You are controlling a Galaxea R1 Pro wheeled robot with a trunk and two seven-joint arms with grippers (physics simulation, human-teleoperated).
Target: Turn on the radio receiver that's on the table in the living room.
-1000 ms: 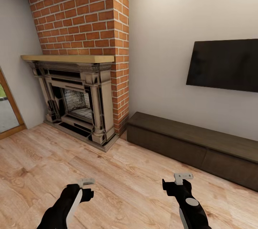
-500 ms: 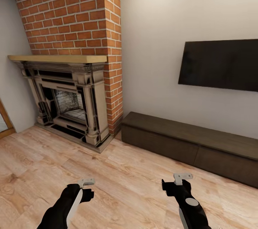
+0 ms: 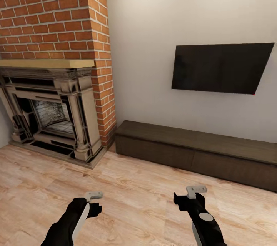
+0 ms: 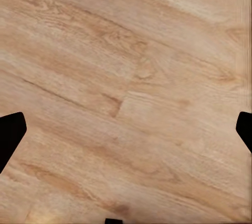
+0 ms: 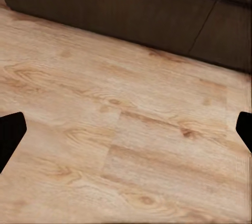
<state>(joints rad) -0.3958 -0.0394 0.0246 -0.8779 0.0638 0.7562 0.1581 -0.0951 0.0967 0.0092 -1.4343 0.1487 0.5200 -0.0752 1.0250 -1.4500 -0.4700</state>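
View swung right along the white wall
Red-brick fireplace [image 3: 54, 84] now at left edge, long dark-brown low cabinet [image 3: 196, 152] at right; left gripper [image 3: 93, 196] and right gripper [image 3: 196, 190] both spread wide, empty

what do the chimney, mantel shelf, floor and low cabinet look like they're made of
Chimney: red brick, matte, with pale mortar lines.
Mantel shelf: light wood, apparently, a plain tan slab.
Floor: light wood planks with visible grain and knots, slight sheen; possibly laminate.
Cabinet: dark brown wood, matte, with faint grain.
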